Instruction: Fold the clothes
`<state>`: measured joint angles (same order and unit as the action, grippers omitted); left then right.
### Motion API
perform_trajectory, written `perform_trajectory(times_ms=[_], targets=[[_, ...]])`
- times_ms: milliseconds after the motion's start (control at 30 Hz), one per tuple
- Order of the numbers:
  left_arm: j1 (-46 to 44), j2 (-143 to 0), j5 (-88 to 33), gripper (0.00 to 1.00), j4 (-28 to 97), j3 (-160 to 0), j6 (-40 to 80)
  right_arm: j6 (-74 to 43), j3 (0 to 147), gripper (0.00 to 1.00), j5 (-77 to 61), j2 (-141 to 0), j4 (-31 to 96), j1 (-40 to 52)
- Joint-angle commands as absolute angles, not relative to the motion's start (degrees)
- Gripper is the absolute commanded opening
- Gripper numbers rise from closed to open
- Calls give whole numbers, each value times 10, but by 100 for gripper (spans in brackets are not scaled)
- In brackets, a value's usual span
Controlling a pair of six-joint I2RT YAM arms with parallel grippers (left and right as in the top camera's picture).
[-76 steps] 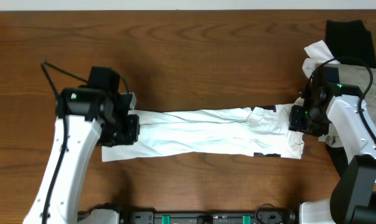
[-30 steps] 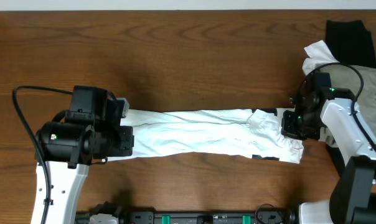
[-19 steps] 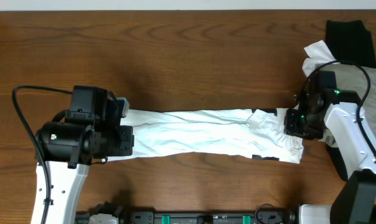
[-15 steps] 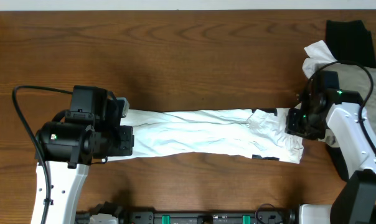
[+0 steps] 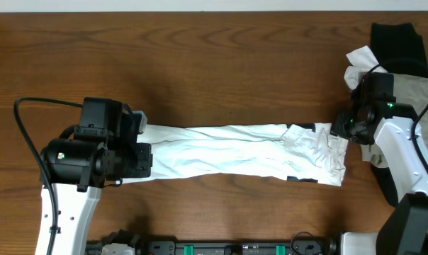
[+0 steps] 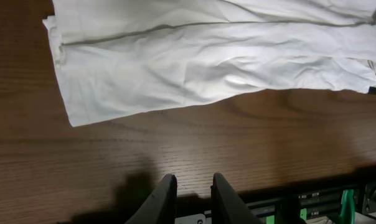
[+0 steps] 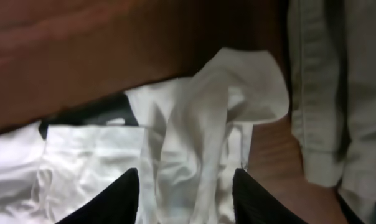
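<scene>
**Two claws open over a long white strip of shirt**

One white T-shirt (image 5: 235, 150) lies on the brown wooden tabletop (image 5: 200, 64), gathered into a long narrow band that runs from left to right across the middle. Its left end is flat with a straight hem. Its right end is bunched and wrinkled, with a bit of black print (image 5: 304, 128) showing at the upper edge.

The left claw (image 6: 189, 196) hangs over bare wood just beside the near edge of the shirt's left end. Its fingers (image 6: 166, 194) stand a narrow gap apart, with nothing between them.

The right claw (image 7: 185, 199) is at the shirt's right end with its jaws spread wide. A raised ridge of white cloth stands between them, but neither jaw pinches it.

A grey-beige garment (image 5: 412, 88) lies just beyond that end, near the tabletop's right edge. A black garment (image 5: 398, 42) sits behind it at the far right corner.
</scene>
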<state>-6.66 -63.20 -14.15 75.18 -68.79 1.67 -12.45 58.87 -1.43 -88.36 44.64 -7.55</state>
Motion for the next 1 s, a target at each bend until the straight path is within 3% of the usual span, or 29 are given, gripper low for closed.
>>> perform_trajectory(times_ms=[0, 233, 400, 967], targets=[[-67, -628, -135, 20, 754, -684, 22, -133, 599, 43, 0, -907, 428, -79], [-67, -628, -135, 20, 754, -684, 22, -133, 599, 36, -7, -949, 401, -79], [-67, -628, -135, 21, 754, -684, 22, -133, 600, 1, -7, -950, 408, -79], [-67, -628, -134, 21, 754, -684, 22, -147, 599, 4, 6, -896, 589, -79]])
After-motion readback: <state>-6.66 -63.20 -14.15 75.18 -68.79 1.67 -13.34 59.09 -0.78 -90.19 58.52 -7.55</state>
